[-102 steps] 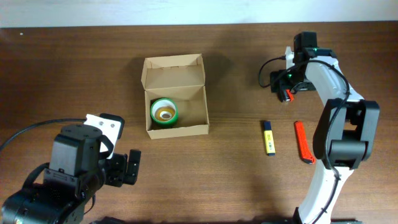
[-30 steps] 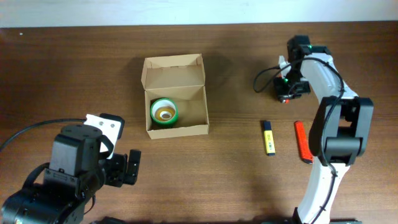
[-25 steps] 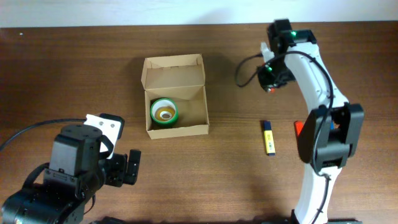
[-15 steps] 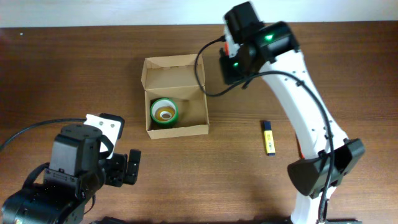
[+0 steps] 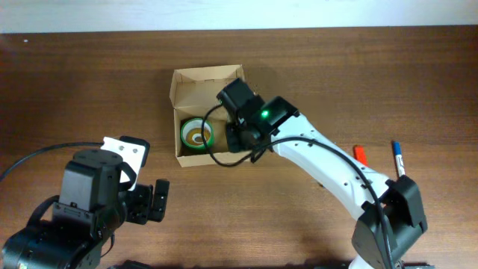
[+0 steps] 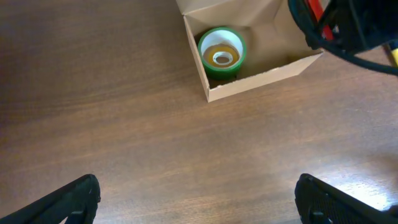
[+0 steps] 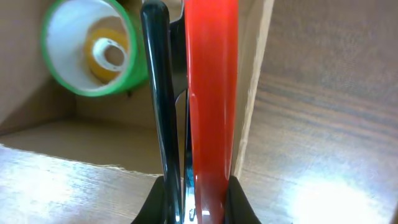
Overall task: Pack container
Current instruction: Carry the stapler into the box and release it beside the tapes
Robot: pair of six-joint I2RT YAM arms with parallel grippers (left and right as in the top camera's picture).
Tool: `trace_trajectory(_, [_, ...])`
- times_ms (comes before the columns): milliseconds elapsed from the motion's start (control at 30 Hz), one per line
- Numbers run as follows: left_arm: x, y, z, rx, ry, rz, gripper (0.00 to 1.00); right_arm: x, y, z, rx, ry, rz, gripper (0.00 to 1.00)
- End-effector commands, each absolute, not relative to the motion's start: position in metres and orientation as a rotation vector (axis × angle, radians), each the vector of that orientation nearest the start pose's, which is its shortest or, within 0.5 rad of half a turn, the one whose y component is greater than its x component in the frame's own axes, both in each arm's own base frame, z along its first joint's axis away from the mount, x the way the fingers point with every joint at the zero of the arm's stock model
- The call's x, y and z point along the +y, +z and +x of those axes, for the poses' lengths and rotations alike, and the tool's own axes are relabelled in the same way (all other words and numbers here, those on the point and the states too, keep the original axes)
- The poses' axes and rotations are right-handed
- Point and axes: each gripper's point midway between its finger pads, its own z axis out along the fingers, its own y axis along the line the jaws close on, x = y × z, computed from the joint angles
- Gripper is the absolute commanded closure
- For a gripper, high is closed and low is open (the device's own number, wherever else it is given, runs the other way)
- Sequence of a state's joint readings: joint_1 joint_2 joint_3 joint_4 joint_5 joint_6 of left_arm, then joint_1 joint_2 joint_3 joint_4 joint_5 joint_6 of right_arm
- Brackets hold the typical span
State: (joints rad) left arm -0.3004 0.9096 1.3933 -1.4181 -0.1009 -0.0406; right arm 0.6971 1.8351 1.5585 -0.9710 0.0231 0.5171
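Observation:
The container [image 5: 211, 153] is a brown cardboard box with its flap lid open at the back; it also shows in the left wrist view [image 6: 261, 79]. A green tape roll [image 5: 196, 133] [image 6: 222, 53] [image 7: 93, 50] lies in its left half. My right gripper [image 5: 237, 140] [image 7: 196, 205] hangs over the box's right half, shut on a red and black stapler. The box's right wall [image 7: 254, 93] runs just right of the stapler. My left gripper [image 5: 151, 202] [image 6: 199, 205] stands open over bare table, near the front left.
A red box cutter lies on the table, partly under my right arm. A blue marker [image 5: 398, 158] lies further right. My right arm [image 5: 321, 161] stretches diagonally from the front right to the box.
My right arm has swung left from the table's far right to above the box, carrying the red and black stapler. The left arm has not moved.

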Motion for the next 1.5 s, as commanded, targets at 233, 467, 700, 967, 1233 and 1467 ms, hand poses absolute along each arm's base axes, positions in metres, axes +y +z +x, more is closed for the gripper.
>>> trace_trajectory(233, [-0.042, 0.293, 0.188, 2.477, -0.021, 0.307, 0.0, 0.277, 0.102, 0.342, 2.814, 0.224, -0.155, 0.96])
trace_trajectory(467, [-0.042, 0.293, 0.188, 2.477, -0.021, 0.307, 0.0, 0.274, 0.076, 0.35, 2.833, 0.155, -0.061, 0.96])
trace_trajectory(700, [-0.042, 0.293, 0.188, 2.477, -0.021, 0.307, 0.0, 0.272, 0.061, 0.349, 2.861, 0.117, -0.065, 0.96])
trace_trajectory(967, [-0.042, 0.293, 0.188, 2.477, -0.021, 0.307, 0.0, 0.261, 0.033, 0.355, 2.911, 0.071, -0.026, 0.96])
trace_trajectory(1233, [-0.042, 0.293, 0.188, 2.477, -0.021, 0.307, 0.0, 0.263, 0.034, 0.358, 2.902, 0.082, -0.025, 0.69])
trace_trajectory(1467, [-0.042, 0.293, 0.188, 2.477, -0.02, 0.307, 0.0, 0.266, 0.035, 0.356, 2.914, 0.11, -0.029, 0.47])
